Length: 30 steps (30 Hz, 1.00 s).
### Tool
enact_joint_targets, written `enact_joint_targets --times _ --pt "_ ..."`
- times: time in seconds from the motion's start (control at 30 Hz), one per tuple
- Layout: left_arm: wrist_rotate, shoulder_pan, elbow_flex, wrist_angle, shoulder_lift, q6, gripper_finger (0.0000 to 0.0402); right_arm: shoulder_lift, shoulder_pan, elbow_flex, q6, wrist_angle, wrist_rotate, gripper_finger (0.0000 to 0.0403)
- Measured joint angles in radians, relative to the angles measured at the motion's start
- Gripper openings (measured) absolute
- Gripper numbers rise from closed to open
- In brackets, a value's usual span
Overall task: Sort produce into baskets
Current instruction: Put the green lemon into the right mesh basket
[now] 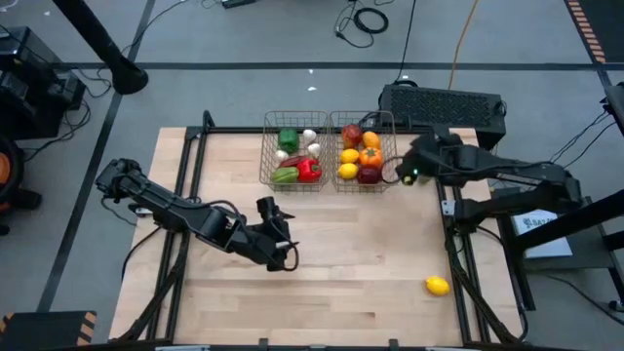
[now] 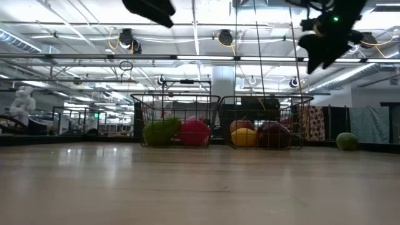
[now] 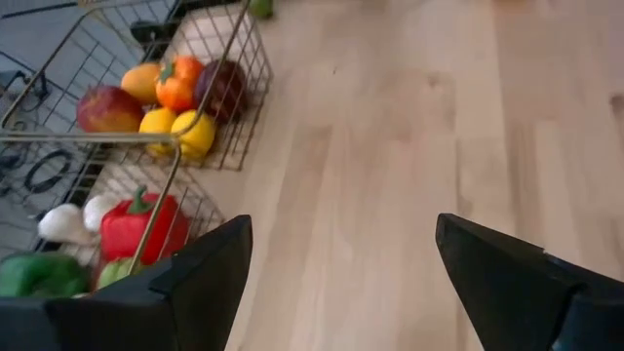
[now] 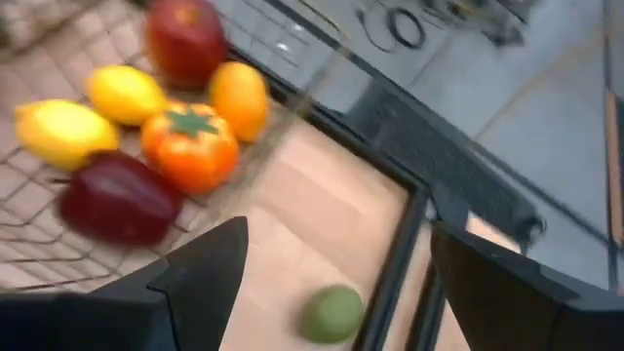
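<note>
Two wire baskets stand side by side at the table's far middle. The left basket (image 1: 294,151) holds green and red peppers and white garlic. The right basket (image 1: 363,151) holds lemons (image 4: 60,130), an orange, a red apple and a dark red fruit. A loose lemon (image 1: 437,286) lies near the table's right front. A small green fruit (image 4: 331,312) rests on the wood by the table's far right frame. My right gripper (image 1: 406,172) hangs open above the table just right of the right basket, nothing between its fingers. My left gripper (image 1: 281,234) is open over the table's middle, also with nothing between its fingers.
A black box (image 1: 444,105) sits behind the table's far right corner. Black frame rails (image 1: 456,244) run along the table's sides and far edge. Bare wood (image 1: 361,253) stretches between the baskets and the near edge.
</note>
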Motion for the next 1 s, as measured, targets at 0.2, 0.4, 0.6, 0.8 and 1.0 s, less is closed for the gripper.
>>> enact_joint_targets --times 0.2,0.4,0.6,0.8,1.0 --pt "0.001 -0.013 0.000 0.057 0.000 0.019 0.0331 -0.029 -0.009 -0.193 0.147 0.048 0.007 0.0313" --pt "0.001 0.006 0.000 0.092 0.000 0.091 0.0331 -0.029 -0.063 -0.324 0.207 0.104 -0.023 0.0313" --pt "0.001 0.031 0.000 0.100 0.000 0.134 0.0331 -0.024 -0.096 -0.325 0.316 0.103 -0.024 0.0313" --pt "0.004 0.052 0.000 0.101 0.000 0.166 0.0331 0.025 -0.117 -0.347 0.468 0.109 0.034 0.0313" --pt "0.005 0.066 0.000 0.099 0.000 0.194 0.0331 0.094 -0.153 -0.382 0.472 0.197 0.028 0.0313"
